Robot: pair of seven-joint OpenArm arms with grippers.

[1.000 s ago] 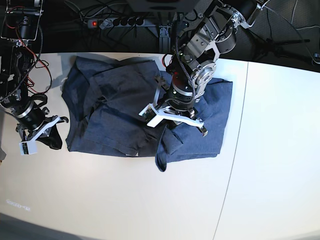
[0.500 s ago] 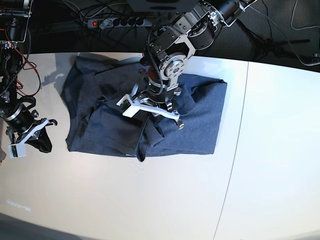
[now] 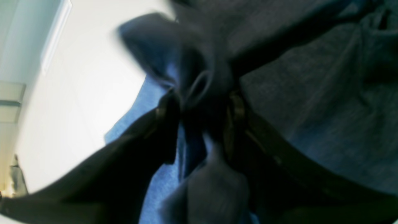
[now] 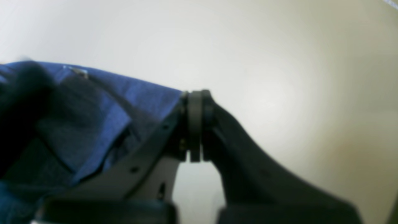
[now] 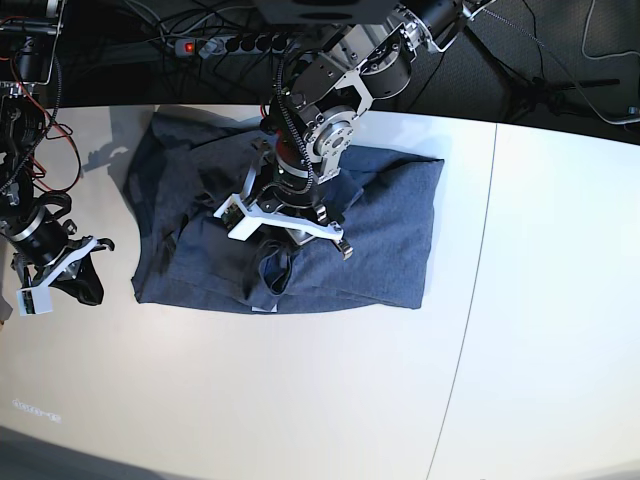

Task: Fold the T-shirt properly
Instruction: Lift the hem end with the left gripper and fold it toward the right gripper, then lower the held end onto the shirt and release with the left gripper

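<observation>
The blue-grey T-shirt [image 5: 390,230] lies rumpled and partly folded on the white table [image 5: 300,400]; no lettering shows. My left gripper [image 5: 279,252] hangs over the shirt's middle, opening around a bunched fold of its cloth. In the left wrist view that fold [image 3: 202,93] lies loose between the dark fingers [image 3: 169,124], which make up the left gripper [image 3: 202,124]. My right gripper [image 5: 68,284] hangs above the table just left of the shirt's lower left corner, shut and empty. In the right wrist view its tips [image 4: 195,124] meet, with the shirt's edge [image 4: 93,102] to their left.
A power strip [image 5: 240,43] and cables lie behind the table's far edge. A seam [image 5: 470,300] runs down the table right of the shirt. Bare tabletop lies in front and to the right.
My left gripper has carried the held fold leftward across the shirt, and the shirt's right edge has drawn in with it. My right gripper shifted left at first, then stayed still.
</observation>
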